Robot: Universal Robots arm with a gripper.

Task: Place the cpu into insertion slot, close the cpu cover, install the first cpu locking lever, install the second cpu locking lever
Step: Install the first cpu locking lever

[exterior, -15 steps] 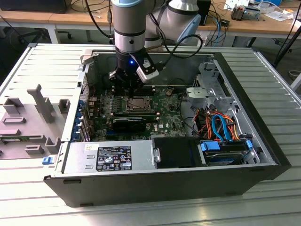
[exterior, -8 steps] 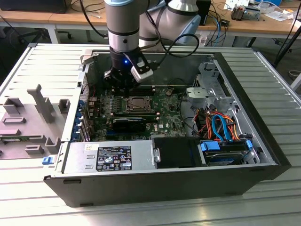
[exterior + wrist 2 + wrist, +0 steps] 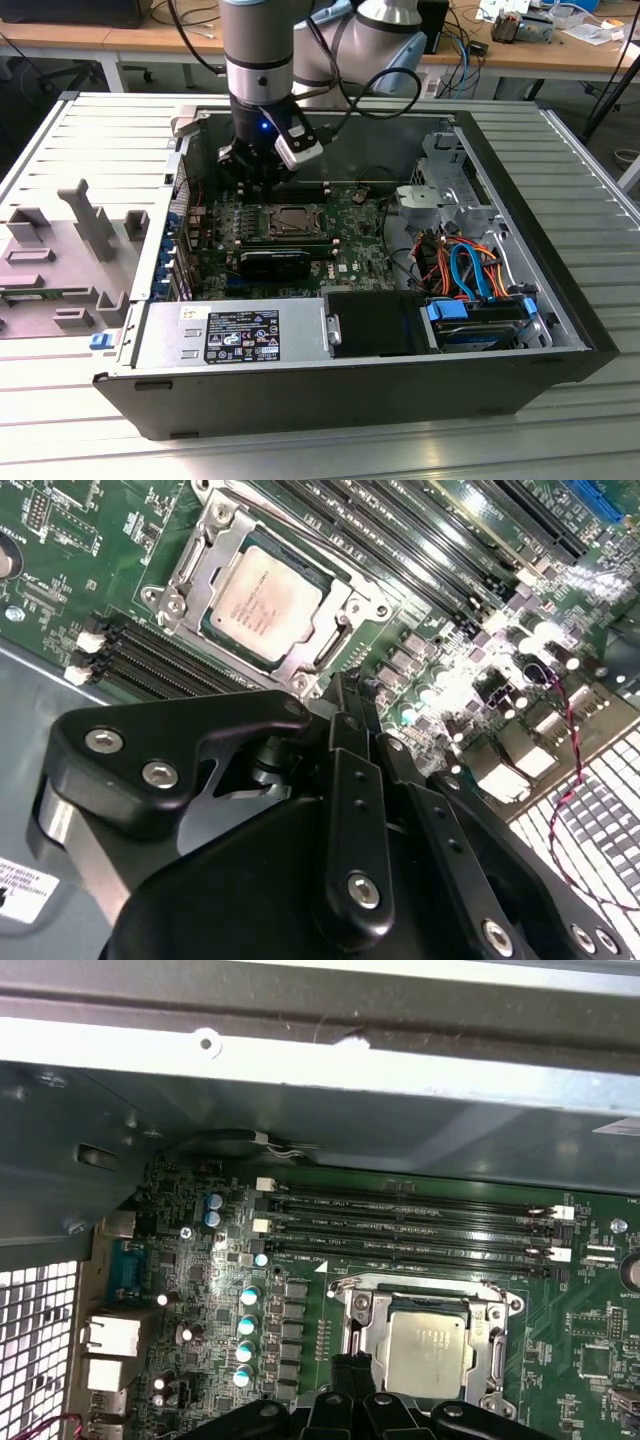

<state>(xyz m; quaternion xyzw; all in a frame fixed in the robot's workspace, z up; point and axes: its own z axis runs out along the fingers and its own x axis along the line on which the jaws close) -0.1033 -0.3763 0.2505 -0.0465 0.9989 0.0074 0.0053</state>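
Observation:
The cpu point(image 3: 265, 600), a silvery-grey square chip, lies flat in the insertion slot point(image 3: 272, 228) on the green board. The cpu cover point(image 3: 196, 564), a silvery frame with a square window, lies down around the chip. A thin lever rod point(image 3: 420, 1283) runs along one side of the cover. My gripper point(image 3: 345, 688) hangs just above the board beside the socket's edge, apart from the chip. Its fingers are shut together with nothing between them. In the exterior view the gripper point(image 3: 258, 185) is to the rear left of the cpu point(image 3: 291, 220). The first wrist view shows the gripper point(image 3: 350, 1362) close to the cover point(image 3: 496, 1345).
Long black memory slots point(image 3: 410, 1228) lie beside the socket. The case's metal wall point(image 3: 320, 1070) rises close behind them. A power supply point(image 3: 235, 335) sits at the front, and a drive bay with coloured cables point(image 3: 470, 270) is on the exterior view's right. Grey fixtures point(image 3: 85, 235) stand outside the case.

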